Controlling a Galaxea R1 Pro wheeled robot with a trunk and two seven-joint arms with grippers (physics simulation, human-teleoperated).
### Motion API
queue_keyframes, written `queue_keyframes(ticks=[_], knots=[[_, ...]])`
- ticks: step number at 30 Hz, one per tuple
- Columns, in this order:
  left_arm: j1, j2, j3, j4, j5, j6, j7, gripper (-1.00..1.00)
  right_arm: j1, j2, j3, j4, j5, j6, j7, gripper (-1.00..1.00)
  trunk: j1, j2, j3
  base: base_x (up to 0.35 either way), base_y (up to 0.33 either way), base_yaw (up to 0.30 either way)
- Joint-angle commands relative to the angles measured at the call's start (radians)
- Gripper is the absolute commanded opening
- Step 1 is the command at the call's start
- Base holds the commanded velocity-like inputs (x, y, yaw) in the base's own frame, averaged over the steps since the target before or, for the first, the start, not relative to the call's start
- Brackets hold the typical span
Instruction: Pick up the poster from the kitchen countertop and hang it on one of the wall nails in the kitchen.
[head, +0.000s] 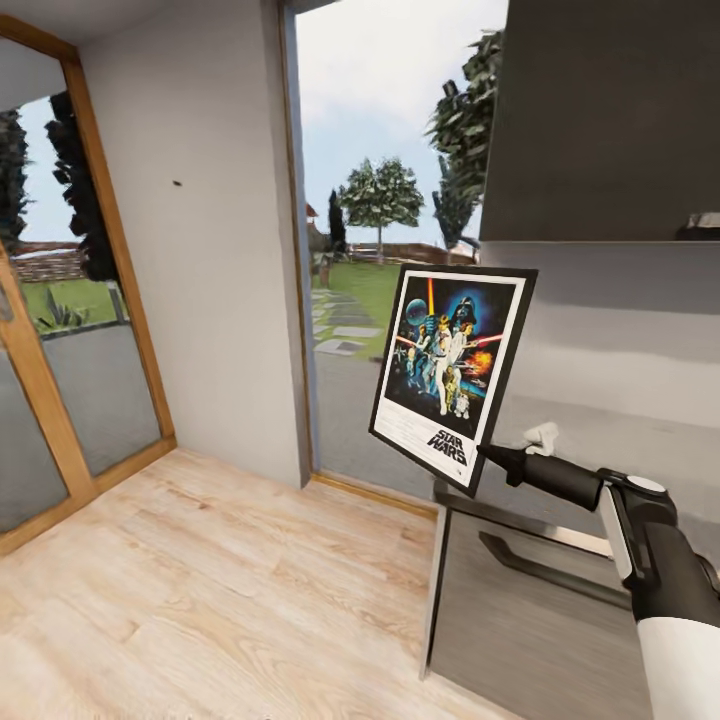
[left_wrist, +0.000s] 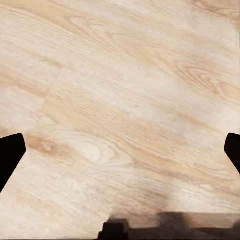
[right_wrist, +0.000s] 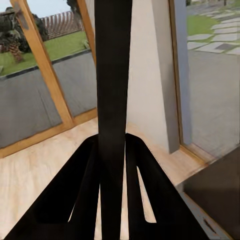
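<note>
Right now my right fingers (head: 487, 452) are clamped on the poster (head: 452, 372) at its lower right corner; in the right wrist view the black frame edge (right_wrist: 113, 100) runs straight up between the two pads (right_wrist: 80, 200), both pressed against it. Poster is off the surface, held in the air, upright but tilted, print side facing my head camera.

Left fingers (left_wrist: 120, 155) hang over the wood floor (left_wrist: 125, 90), tips spread wide to both sides of that view, nothing between them.

Just behind the poster: grey cabinet front (head: 520, 600) with a bar handle, darker wall unit above. Further out, a full-height window onto the garden, then the pale grey wall panel (head: 210, 280) between that window and a wood-framed glass door.

On that panel, high up, a small dark dot: the wall nail (head: 177, 184). It's well apart from the poster, up and over toward my left.

Step, as I read it: pickup done, carry-to-wall in progress. Next move likely needs the base closer to the panel, arm raised, and the poster turned so its back faces the wall, top edge just above the nail. Can't see any hanger on the back, so alignment is a guess. Corner grip means it may swing; go slow.
</note>
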Motion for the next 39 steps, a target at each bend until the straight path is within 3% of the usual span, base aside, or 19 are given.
queue_keyframes(ticks=[1, 5, 10, 17, 39], knots=[[0.000, 0.011, 0.001, -0.001, 0.001, -0.002, -0.014, 1.00, -0.001, 0.000, -0.001, -0.001, -0.001, 0.010, 0.006, -1.00, -0.004, 0.007, 0.002, 0.000, 0.000, 0.282], [0.000, 0.061, 0.011, -0.002, 0.002, 0.000, -0.131, 1.00, -0.001, 0.000, -0.001, -0.001, -0.002, 0.010, 0.006, -1.00, -0.019, 0.035, 0.015, 0.000, 0.000, 0.282], [0.000, 0.084, 0.091, -0.002, 0.009, -0.001, -0.192, 1.00, -0.001, 0.000, -0.001, -0.001, -0.002, 0.010, 0.006, -1.00, -0.038, 0.070, 0.030, 0.000, 0.000, 0.282], [0.000, 0.087, 0.109, -0.002, 0.010, -0.001, -0.201, 1.00, -0.001, 0.000, 0.000, -0.001, -0.002, 0.010, 0.006, -1.00, -0.065, 0.119, 0.052, 0.000, 0.000, 0.282], [0.000, 0.087, 0.110, -0.002, 0.010, -0.001, -0.201, 1.00, -0.001, 0.000, -0.001, -0.001, -0.001, 0.010, 0.004, -1.00, -0.150, 0.273, 0.121, 0.000, 0.000, 0.282]])
